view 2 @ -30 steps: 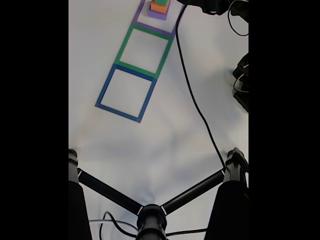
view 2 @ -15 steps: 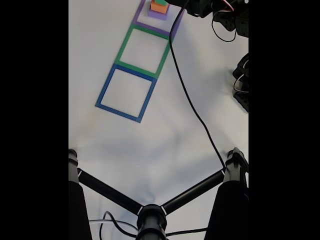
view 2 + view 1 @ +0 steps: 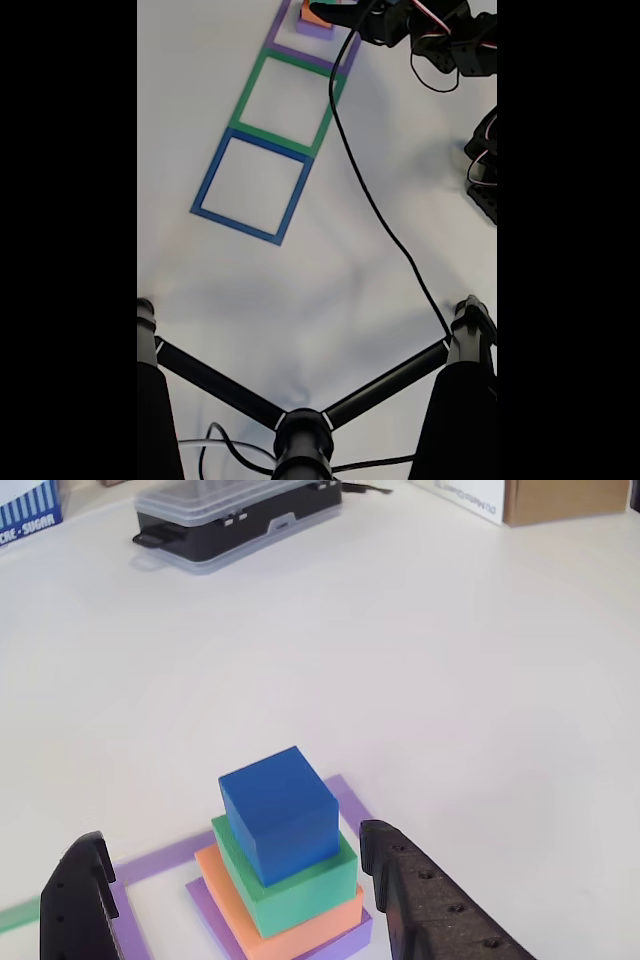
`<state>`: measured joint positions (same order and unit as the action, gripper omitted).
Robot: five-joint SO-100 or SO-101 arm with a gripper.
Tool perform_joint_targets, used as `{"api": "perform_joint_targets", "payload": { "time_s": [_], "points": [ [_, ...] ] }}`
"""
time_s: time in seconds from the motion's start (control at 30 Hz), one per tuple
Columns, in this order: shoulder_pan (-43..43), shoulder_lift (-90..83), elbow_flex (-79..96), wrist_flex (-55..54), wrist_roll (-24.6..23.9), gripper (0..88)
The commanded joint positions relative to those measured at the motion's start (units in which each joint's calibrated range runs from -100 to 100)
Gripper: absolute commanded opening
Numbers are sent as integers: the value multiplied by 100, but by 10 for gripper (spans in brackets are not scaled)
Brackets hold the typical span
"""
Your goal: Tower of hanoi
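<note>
The tower of hanoi stands stacked inside a purple tape square (image 3: 349, 798): blue cube (image 3: 278, 815) on top, then the green block (image 3: 300, 880), the orange block (image 3: 325, 920) and the purple slab (image 3: 355, 935). In the other view my gripper (image 3: 232, 836) is open. Its black fingers (image 3: 425, 900) stand either side of the stack, apart from it, with the blue cube between the tips. In the fixed view the gripper (image 3: 325, 12) reaches in from the right at the top edge and covers part of the tower (image 3: 312, 25).
Green (image 3: 288, 100) and blue (image 3: 250, 185) tape squares lie in a row below the purple one. A black cable (image 3: 380, 210) crosses the table. Black tripod legs (image 3: 300, 430) fill the bottom. A black case (image 3: 240, 515) and a cardboard box (image 3: 560, 495) stand far off.
The arm has swung leftward along the top edge of the fixed view. Its gripper now hangs over the stack, hiding part of the blocks that showed before.
</note>
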<state>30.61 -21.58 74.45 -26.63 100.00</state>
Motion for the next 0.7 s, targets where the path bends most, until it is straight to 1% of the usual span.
{"api": "perform_joint_targets", "payload": {
  "time_s": [0.0, 0.33, 0.67],
  "points": [
    [-53, 42, -389, -166, 0, 278],
    [-15, 611, -971, -182, 0, 278],
    [-53, 940, -953, -416, 0, 274]
  ]
}}
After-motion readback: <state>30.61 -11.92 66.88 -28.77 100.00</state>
